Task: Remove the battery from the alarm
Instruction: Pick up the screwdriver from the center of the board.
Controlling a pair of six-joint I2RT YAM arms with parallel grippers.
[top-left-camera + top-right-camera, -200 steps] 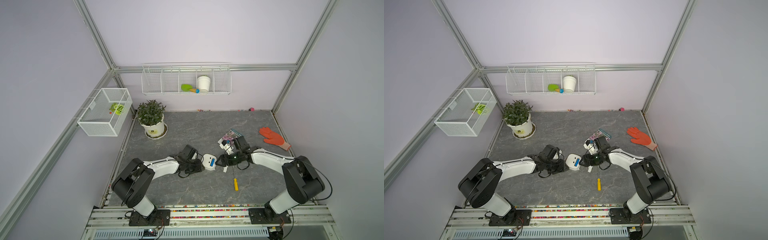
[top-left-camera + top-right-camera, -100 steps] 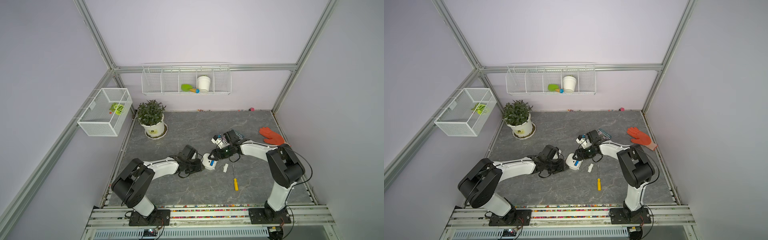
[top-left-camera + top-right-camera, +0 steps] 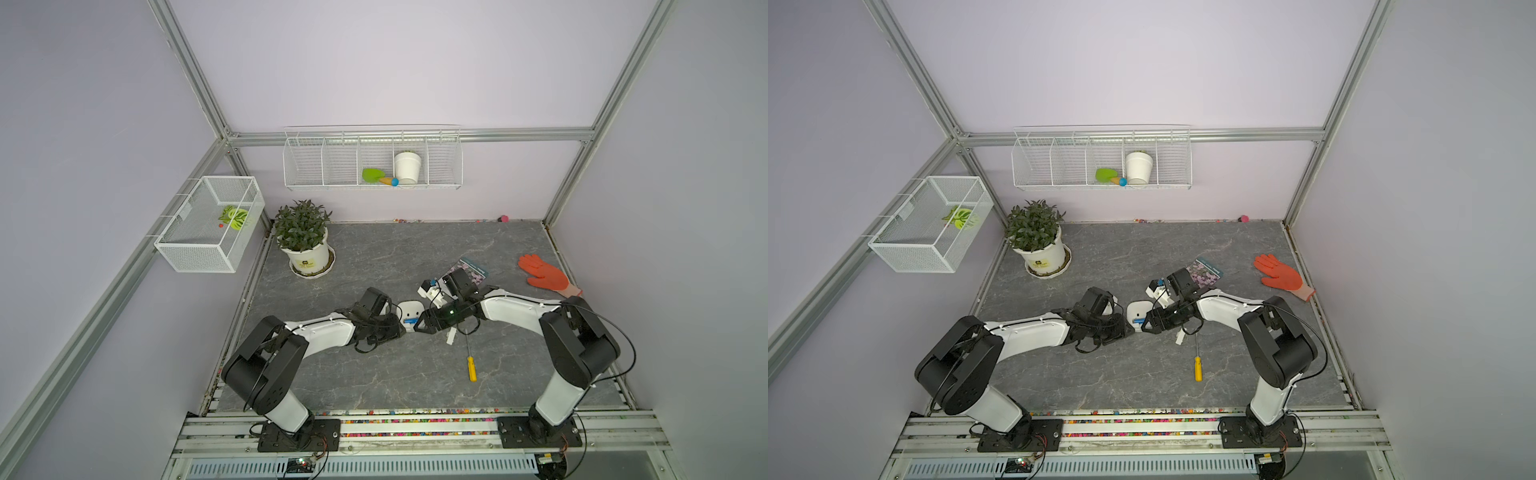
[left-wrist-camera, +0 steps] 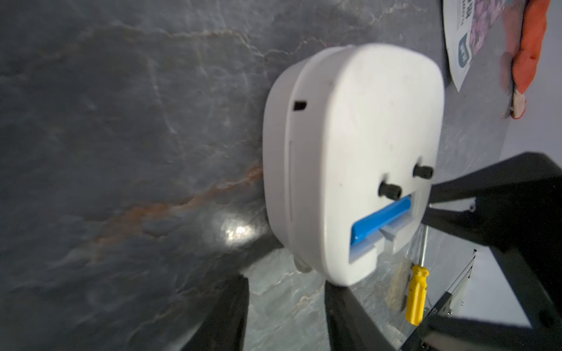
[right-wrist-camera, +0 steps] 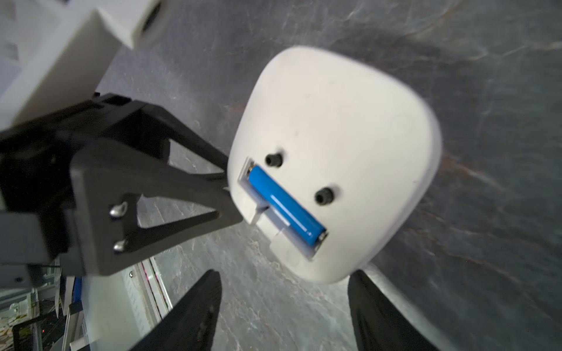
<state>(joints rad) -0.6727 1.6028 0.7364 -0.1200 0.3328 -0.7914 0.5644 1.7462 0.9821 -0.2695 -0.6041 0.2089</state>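
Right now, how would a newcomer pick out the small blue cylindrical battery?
On the grey marbled tabletop, find the small white rounded-square plastic alarm between the left gripper and right gripper. In an open slot along its front edge, beside two black knobs, lies the battery: the only blue on that white shell.

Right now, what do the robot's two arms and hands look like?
The left arm and right arm have white link shells, bulky black joints and black base plates. Thin black cables loop around the wrists. The left hand and right hand are matte black; the left's fingers are flat triangles with cut-outs and silver screws.
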